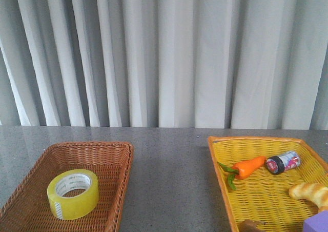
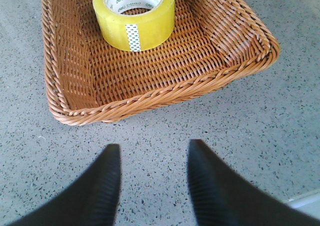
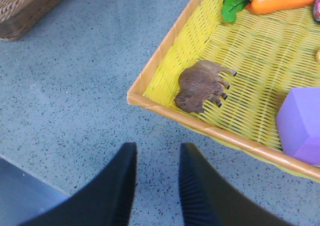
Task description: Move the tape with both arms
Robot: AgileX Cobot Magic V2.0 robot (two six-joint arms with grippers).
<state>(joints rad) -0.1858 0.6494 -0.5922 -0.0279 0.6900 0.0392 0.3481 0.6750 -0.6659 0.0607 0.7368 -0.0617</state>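
Observation:
The yellow tape [image 1: 73,193] with a white printed core lies flat in the brown wicker basket [image 1: 115,191] at the front left. In the left wrist view the tape [image 2: 134,16] sits in the basket [image 2: 150,93], beyond my left gripper [image 2: 154,148]. That gripper is open and empty over the grey table, short of the basket's rim. My right gripper [image 3: 158,148] is open and empty over the table, just outside the corner of the yellow basket [image 3: 165,108]. Neither arm shows in the front view.
The yellow basket [image 1: 218,165] at the right holds a toy carrot [image 1: 248,167], a small red-and-silver can [image 1: 283,162], a bread piece [image 1: 309,192], a brown toy animal [image 3: 202,86] and a purple block [image 3: 300,123]. A grey curtain hangs behind the table.

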